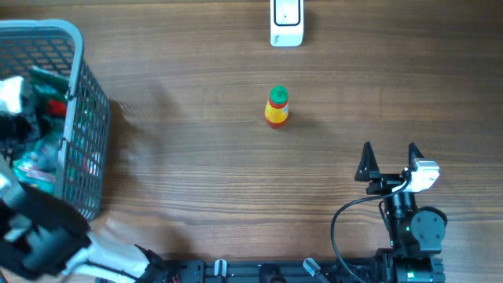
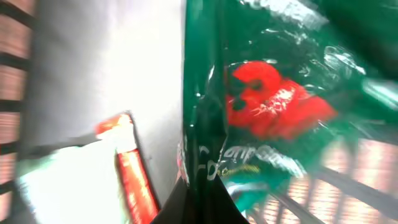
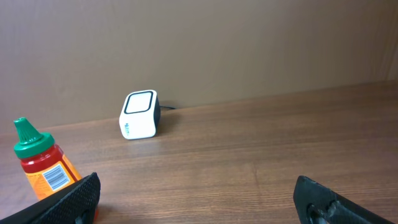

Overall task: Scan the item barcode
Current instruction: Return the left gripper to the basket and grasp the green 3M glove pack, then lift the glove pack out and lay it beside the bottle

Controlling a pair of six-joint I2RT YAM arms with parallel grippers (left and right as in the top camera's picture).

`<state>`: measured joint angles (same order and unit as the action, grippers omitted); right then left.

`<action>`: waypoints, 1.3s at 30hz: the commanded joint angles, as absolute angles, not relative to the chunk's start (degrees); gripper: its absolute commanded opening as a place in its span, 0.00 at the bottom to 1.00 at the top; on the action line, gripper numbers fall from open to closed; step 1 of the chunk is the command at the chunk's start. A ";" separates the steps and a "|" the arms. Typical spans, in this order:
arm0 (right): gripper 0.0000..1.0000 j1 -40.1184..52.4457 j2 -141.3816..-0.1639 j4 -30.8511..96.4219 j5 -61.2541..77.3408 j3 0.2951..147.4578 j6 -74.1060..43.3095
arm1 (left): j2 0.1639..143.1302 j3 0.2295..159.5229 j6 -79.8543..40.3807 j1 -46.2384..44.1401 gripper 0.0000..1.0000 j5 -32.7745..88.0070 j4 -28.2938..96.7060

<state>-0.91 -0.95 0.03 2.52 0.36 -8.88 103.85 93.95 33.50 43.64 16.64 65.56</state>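
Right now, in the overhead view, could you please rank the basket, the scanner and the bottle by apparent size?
1. basket, by far the largest.
2. scanner and bottle: they look alike, and the frame edge crops the scanner, so unranked.

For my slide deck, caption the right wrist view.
Open right pincer faces a green-capped sauce bottle and a white barcode scanner on a wooden table.

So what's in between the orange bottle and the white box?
Nothing, just bare table. The overhead view shows only wood between the orange bottle and the white box.
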 commanded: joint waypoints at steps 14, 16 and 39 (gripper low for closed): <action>1.00 -0.56 -0.93 -0.08 2.74 0.30 -8.08 | 73.36 95.50 13.32 43.79 0.04 19.55 51.18; 1.00 -0.56 -0.93 -0.08 2.74 0.30 -8.10 | 70.32 95.50 5.72 43.79 0.04 21.58 48.29; 1.00 -0.56 -0.93 -0.10 2.74 0.30 -8.08 | 74.35 91.42 -31.90 0.62 0.04 11.11 67.68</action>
